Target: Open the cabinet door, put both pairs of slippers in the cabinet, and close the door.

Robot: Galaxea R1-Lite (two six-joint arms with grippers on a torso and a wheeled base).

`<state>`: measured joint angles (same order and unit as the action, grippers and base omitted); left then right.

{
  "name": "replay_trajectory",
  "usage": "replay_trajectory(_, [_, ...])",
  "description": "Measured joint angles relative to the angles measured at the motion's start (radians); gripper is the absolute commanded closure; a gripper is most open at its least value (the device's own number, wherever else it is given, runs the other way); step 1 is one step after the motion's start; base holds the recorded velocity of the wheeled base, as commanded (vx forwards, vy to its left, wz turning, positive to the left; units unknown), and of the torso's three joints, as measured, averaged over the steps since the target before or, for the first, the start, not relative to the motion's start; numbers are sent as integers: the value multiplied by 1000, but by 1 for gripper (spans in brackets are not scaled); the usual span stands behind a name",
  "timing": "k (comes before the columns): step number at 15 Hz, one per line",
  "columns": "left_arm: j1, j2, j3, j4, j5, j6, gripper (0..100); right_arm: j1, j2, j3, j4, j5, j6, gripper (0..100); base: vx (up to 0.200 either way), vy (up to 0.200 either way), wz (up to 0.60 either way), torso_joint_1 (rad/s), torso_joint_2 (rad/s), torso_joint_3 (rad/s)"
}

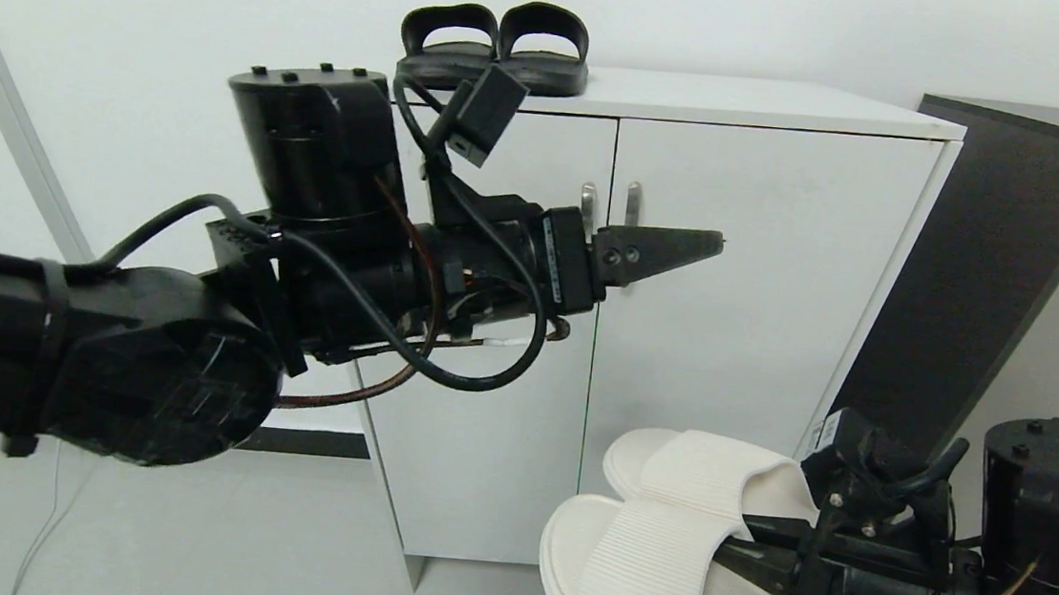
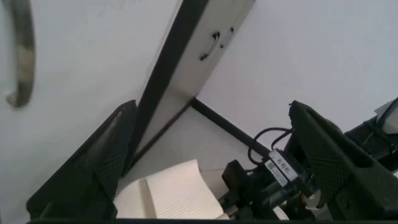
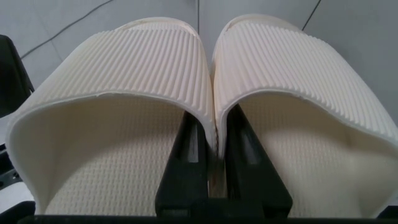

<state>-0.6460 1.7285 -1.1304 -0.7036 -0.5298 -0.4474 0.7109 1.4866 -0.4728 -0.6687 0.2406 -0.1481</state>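
The white cabinet (image 1: 759,308) stands with both doors shut, its two metal handles (image 1: 588,202) at the centre seam. A pair of black slippers (image 1: 494,40) lies on its top. My left gripper (image 1: 711,244) is level with the handles, just right of them and in front of the right door. In the left wrist view its fingers (image 2: 93,168) stand wide apart and empty, with one handle (image 2: 18,56) close by. Low at the right, my right gripper (image 1: 756,557) is shut on the pair of white slippers (image 1: 662,539), pinching the adjoining strap edges (image 3: 214,106).
A dark grey cabinet (image 1: 991,280) stands against the white one's right side. A black strip (image 1: 306,441) runs along the floor at the left, beside the white wall. Grey floor lies below and to the left of the cabinet.
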Motion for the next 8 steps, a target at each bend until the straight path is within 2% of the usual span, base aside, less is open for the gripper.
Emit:
replay_trajectory(2, [13,39,-78,62,-28,0,0,0,0,1,0,0,0,100,0,0,0,0,0,0])
replay_trajectory(4, [34,82,-154,83,-28,1,0,0,0,1,0,0,0,100,0,0,0,0,0,0])
replay_trajectory(6, [52,113,-211,163,13,2,0,0,1,2,1,-1,0,100,0,0,0,0,0,0])
replay_trajectory(8, [55,141,-270,204,94,15,0,0,1,2,2,-1,0,100,0,0,0,0,0,0])
